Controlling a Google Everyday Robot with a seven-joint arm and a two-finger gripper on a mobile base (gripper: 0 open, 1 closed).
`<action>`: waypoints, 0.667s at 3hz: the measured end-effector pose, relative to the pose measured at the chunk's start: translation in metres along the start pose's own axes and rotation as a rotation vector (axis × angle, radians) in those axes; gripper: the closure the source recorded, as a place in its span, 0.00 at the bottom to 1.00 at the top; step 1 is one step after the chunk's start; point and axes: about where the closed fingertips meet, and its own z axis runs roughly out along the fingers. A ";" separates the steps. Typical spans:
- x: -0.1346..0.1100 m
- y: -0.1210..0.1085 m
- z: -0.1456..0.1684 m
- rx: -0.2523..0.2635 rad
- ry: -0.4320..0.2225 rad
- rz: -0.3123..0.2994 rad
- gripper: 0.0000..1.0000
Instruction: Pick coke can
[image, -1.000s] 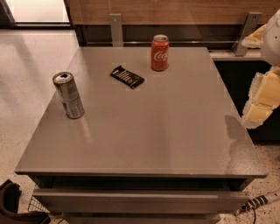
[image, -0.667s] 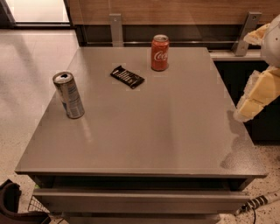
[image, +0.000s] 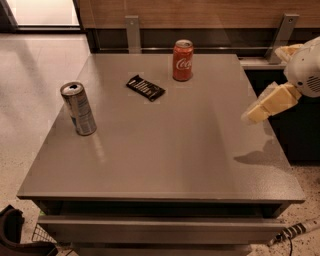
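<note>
One gripper (image: 261, 108) hovers at the right edge of the tabletop (image: 175, 155), touching nothing; it is wide open. By the far edge, the coke can (image: 183, 60) reads Coca-Cola.

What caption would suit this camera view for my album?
The pincer hovers over the right edge of the table, apart from the upright coke can at the back.

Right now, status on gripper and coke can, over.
Gripper over the table's right edge, well short of the coke can. Can upright at far edge, untouched. Nothing between them.
</note>
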 end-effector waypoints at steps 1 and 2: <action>-0.016 -0.026 0.033 0.047 -0.195 0.112 0.00; -0.053 -0.077 0.080 0.141 -0.485 0.281 0.00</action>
